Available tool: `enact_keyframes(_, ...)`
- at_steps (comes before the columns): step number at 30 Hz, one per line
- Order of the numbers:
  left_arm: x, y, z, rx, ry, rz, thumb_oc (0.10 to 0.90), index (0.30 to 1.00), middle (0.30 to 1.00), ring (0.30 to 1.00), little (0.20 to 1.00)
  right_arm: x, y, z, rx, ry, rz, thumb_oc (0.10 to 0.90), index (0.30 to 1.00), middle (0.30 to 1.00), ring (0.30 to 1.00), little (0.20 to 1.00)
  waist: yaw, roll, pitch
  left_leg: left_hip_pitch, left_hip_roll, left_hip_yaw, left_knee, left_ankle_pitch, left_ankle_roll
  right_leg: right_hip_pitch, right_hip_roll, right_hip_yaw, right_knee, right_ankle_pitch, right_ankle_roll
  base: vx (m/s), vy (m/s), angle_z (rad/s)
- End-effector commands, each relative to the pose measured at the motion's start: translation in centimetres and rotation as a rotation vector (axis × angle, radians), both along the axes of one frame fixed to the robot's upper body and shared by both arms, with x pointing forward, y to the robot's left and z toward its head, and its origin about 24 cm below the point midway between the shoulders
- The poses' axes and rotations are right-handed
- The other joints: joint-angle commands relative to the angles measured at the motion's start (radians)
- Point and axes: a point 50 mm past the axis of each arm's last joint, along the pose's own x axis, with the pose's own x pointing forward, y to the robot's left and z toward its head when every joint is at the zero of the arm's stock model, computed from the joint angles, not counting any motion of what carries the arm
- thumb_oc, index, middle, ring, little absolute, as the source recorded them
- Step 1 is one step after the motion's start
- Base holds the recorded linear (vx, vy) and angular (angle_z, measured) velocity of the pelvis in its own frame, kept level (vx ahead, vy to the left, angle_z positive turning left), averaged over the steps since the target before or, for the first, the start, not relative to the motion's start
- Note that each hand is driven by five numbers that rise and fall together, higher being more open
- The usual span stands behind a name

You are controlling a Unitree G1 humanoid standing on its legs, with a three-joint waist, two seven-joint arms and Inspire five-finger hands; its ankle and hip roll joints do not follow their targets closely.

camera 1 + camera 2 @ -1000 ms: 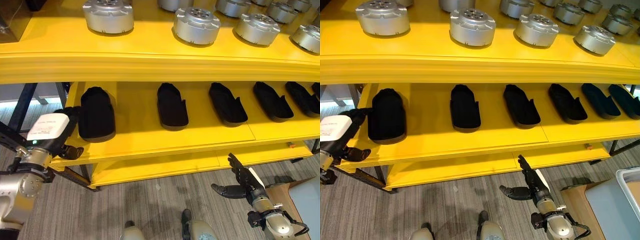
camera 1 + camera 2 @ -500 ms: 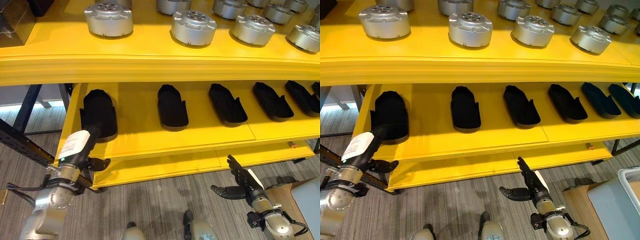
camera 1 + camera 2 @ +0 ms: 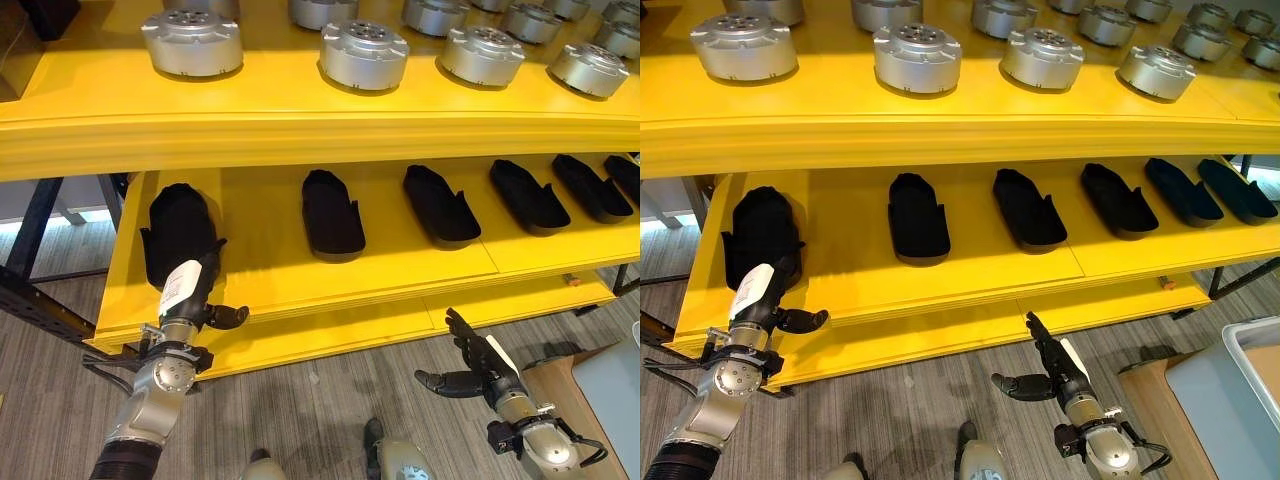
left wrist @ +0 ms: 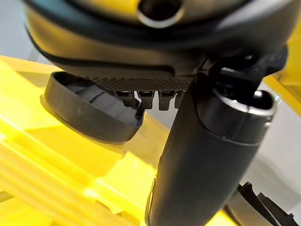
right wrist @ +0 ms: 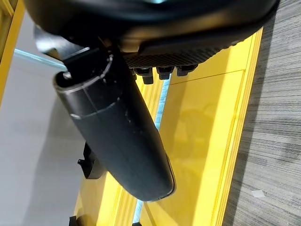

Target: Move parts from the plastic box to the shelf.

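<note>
One black part (image 3: 178, 232) now sits on the yellow shelf (image 3: 250, 270) just past the left hand (image 3: 195, 290), whose straight fingers are still at the part's near end, while the right hand (image 3: 470, 365) hangs open.

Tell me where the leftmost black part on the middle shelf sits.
The leftmost black part lies at the left end of the yellow middle shelf, left of the next black part, with the left hand at its near end.
</note>
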Motion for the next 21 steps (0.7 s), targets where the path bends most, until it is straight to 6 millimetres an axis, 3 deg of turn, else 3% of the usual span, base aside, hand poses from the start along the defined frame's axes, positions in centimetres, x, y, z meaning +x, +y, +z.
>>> enact_keyframes(1,2.2,0.3,5.6,0.025,-0.28,0.015,0.9,1.0,1.0,1.0,1.0,2.3,-0.3,4.6,-0.023,-0.258,0.017,0.9,1.0,1.0,1.0,1.0,-0.006,-0.035,-0.032,-0.072,0.021,-0.027,0.06,-0.041,0.027,0.125,-0.038,0.006,-0.097,-0.049,0.052,0.0,0.0,0.0)
enact_keyframes(21,2.7,2.8,5.6,0.127,-0.274,0.153,0.9,1.0,1.0,1.0,1.0,2.0,-0.3,4.6,-0.018,-0.258,0.027,0.9,1.0,1.0,1.0,1.0,-0.015,-0.039,-0.05,-0.077,0.022,-0.026,0.058,-0.038,0.022,0.119,-0.039,0.01,-0.097,-0.052,0.054,0.0,0.0,0.0)
